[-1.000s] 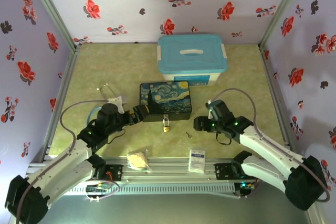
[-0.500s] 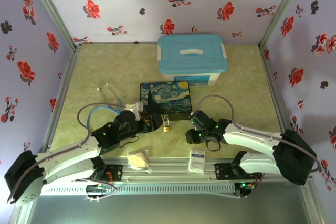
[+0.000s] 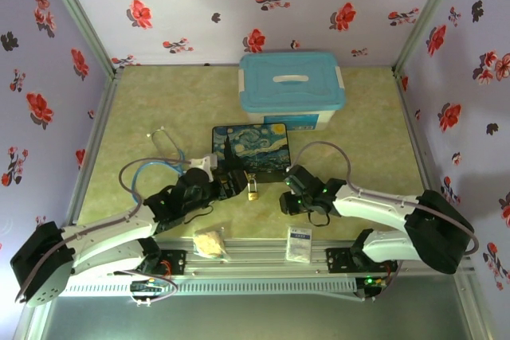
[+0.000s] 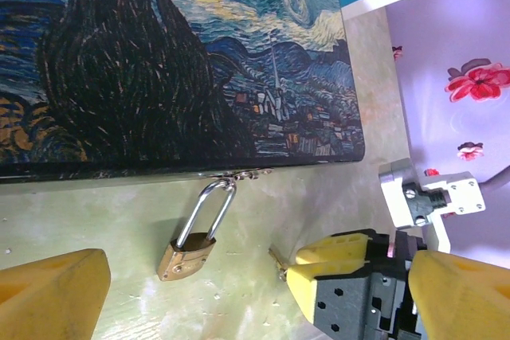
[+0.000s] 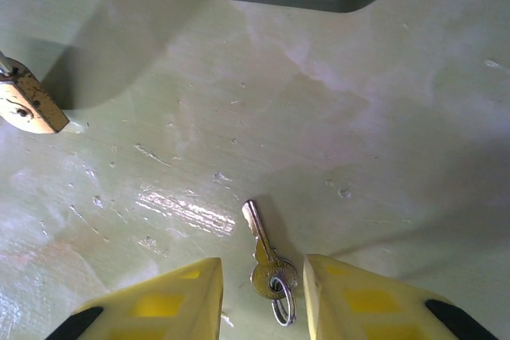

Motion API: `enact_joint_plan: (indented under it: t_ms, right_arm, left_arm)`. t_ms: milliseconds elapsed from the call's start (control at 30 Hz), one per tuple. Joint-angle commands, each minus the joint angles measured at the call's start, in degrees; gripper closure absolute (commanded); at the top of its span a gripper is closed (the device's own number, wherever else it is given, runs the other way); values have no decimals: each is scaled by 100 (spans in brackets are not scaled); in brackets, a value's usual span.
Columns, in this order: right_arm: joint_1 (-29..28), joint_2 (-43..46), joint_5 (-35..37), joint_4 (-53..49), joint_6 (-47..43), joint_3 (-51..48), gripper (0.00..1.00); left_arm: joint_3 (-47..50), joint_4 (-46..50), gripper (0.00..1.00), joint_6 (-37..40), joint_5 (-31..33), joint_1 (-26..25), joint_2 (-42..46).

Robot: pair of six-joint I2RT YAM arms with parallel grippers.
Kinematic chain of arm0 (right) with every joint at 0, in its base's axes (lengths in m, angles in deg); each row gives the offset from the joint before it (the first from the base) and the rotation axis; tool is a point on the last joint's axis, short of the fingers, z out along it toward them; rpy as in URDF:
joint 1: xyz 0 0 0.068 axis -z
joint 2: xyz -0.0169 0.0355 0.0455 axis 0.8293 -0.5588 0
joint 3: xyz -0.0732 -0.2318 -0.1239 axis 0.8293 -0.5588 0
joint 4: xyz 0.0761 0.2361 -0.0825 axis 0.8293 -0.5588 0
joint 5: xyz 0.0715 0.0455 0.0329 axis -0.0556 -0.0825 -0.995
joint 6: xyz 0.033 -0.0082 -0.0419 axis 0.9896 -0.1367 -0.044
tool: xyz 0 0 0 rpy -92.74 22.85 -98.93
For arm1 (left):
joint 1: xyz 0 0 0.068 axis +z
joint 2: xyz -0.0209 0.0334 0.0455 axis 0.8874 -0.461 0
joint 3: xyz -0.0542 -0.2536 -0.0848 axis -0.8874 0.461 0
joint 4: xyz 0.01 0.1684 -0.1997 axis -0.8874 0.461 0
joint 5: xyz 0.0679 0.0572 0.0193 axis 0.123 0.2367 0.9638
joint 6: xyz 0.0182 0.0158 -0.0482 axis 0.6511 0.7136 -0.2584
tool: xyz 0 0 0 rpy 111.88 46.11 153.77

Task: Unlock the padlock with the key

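Observation:
The small brass padlock (image 4: pixel 187 254) lies on the green table, its silver shackle (image 4: pixel 209 211) hooked through the latch of the painted box (image 4: pixel 199 61). From above, the padlock (image 3: pixel 253 191) sits just in front of that box. My left gripper (image 4: pixel 255 308) is open, close to the padlock's near side, with nothing between its yellow fingers (image 4: pixel 48 292). The key (image 5: pixel 267 256), with a small ring on its head, lies flat on the table. My right gripper (image 5: pixel 263 300) is open and straddles the key's head without touching it. The key's tip (image 4: pixel 277 260) pokes out from those fingers.
A white bin with a blue lid (image 3: pixel 292 85) stands behind the painted box (image 3: pixel 251 147). A white packet (image 3: pixel 300 243) and a crumpled tan item (image 3: pixel 210 243) lie by the near rail. A thin tube (image 3: pixel 163 141) loops at the left. Flowered walls enclose the table.
Both arms have reached in toward the centre. The right gripper moved left and down over the key, covering it from above. The left gripper closed in on the padlock.

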Motion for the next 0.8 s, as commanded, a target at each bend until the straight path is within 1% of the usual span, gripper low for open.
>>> enact_joint_plan:
  t_ms: [0,100,333,467,500,533,633,700,767]
  right_arm:
    - [-83,-51,376,-306,105,11,66]
    - [-79,-39,488,-294,122,-70,66]
    - [-160,-325,124,154,121,-97,67]
    - [-254,-517,343,-106,206,-40,69]
    - [-270,-552,387,-155,221,-39,70]
    - [-289,-587,417,-187,221,-31,74]
    - [-342,-684,429,-237,254,-25,77]
    - [-377,-739,414,-155,249,-46,83]
    - [-377,-766,373,-3,259,-96,91]
  left_arm:
    - [86,-175,4,-128,156,-45,-40]
    - [158,-305,4,-192,206,-45,-69]
    - [175,-414,4,-252,221,-48,-153]
    - [211,-418,4,-288,219,-49,-153]
    - [217,-423,4,-304,231,-50,-146]
    - [236,-431,4,-323,231,-46,-145]
    - [238,-436,4,-342,234,-54,-144]
    - [229,-436,4,-333,233,-49,-145]
    - [221,-434,5,-316,239,-54,-173]
